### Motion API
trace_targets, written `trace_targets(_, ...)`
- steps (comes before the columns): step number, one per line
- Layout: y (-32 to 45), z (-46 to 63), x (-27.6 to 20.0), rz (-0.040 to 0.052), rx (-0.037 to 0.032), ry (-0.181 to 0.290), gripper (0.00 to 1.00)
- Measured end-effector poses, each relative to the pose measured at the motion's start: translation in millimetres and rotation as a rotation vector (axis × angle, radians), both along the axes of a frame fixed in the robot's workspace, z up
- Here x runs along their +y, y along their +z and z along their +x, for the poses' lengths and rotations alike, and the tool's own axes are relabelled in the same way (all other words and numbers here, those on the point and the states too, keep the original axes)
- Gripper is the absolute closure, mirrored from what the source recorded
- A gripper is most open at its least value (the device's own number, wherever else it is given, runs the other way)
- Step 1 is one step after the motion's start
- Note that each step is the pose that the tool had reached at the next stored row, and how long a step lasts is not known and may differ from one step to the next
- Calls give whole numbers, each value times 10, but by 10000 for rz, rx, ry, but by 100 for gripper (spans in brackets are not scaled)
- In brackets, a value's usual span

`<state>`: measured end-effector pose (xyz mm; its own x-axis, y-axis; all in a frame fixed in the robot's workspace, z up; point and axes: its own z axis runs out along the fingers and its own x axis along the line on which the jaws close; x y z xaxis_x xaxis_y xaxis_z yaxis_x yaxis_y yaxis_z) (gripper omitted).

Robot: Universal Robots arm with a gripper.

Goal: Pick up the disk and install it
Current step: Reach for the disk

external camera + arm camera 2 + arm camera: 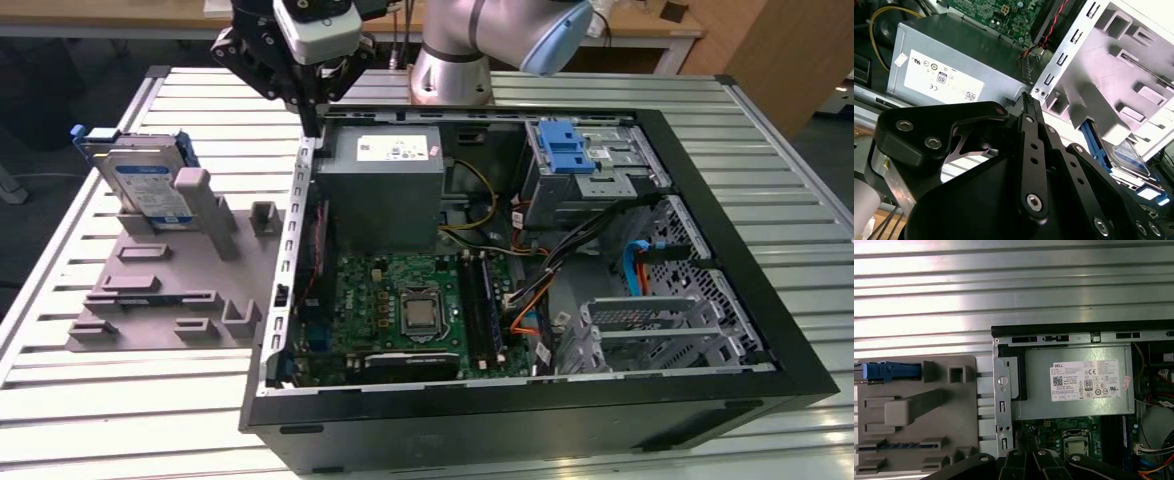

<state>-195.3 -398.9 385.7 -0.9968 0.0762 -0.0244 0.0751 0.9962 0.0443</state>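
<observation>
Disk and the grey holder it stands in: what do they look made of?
The disk: silvery edges suggest a metal casing, with a white-and-blue printed label; its blue bracket looks like plastic. The grey holder: matte, uniform grey with blocky moulded ribs, probably plastic.

The ribbed metal tabletop (134, 420) carries an open black computer case (534, 408) and — just beside it — a grey fixture plate (187, 278)

Light was bright and even, from overhead. The table (1004, 295) slats threw hard white glare bands in the first wrist view and gave a milder sheen in the exterior view. The computer case (507, 410) interior sat in shadow, deepest beneath its walls. In the second wrist view the grey fixture (1114, 75) washed out pale, and the black gripper (1027, 100) read nearly featureless, with small highlights on its screws.
</observation>
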Motion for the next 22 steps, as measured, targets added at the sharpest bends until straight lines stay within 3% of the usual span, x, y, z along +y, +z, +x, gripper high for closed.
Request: trace_targets(22, -9, -80, 0, 1, 0, 0, 89)
